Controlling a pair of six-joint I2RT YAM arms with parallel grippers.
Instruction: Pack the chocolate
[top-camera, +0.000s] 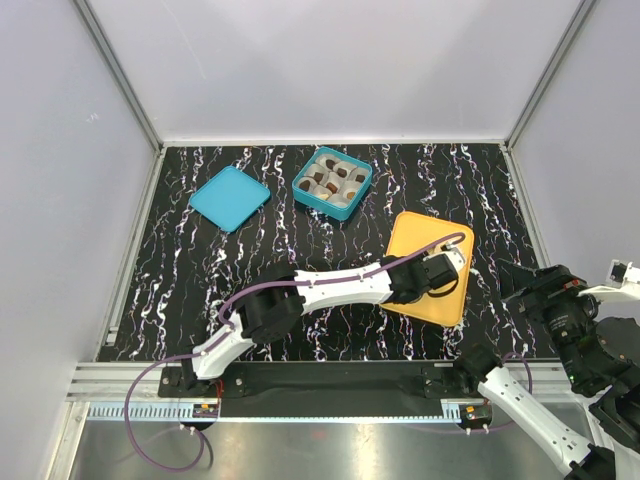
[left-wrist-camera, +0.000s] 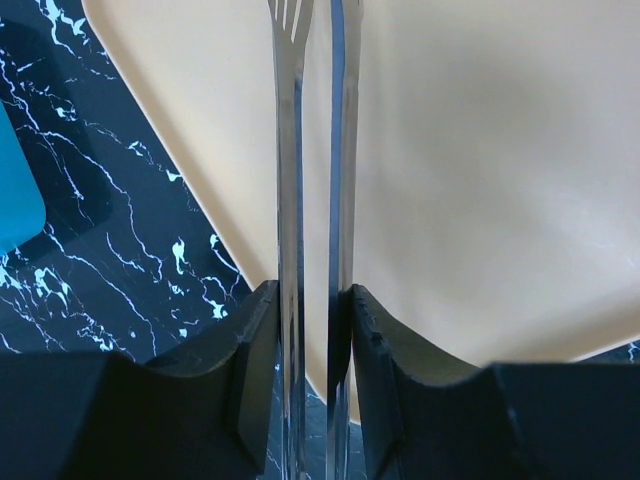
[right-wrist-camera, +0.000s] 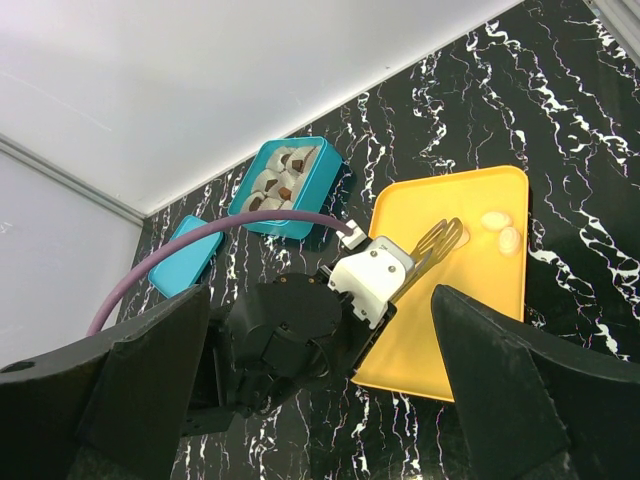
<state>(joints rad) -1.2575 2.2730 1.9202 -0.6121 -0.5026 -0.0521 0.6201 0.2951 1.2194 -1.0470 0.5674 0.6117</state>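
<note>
**A:** Chocolate (top-camera: 313, 184) sits in the teal box (top-camera: 316, 205), and two pale pieces (right-wrist-camera: 497, 219) lie on the yellow tray (right-wrist-camera: 430, 340).

**B:** We read this as the pick-up step. Our left gripper (left-wrist-camera: 312, 300) pinches the tongs (left-wrist-camera: 290, 150) above the tray, tips near the pale pieces. Our right gripper (right-wrist-camera: 320, 295) hangs spread wide, holding nothing.

**A:** Next, we judge, the tongs must straddle one pale piece, squeeze, then carry it to the box.

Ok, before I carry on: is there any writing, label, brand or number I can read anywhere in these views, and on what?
None can be read.
The yellow tray, the teal box and the teal lid are plain.
The pale strip along the near rail shows only tick marks; any numbers there are too small to read.
</note>
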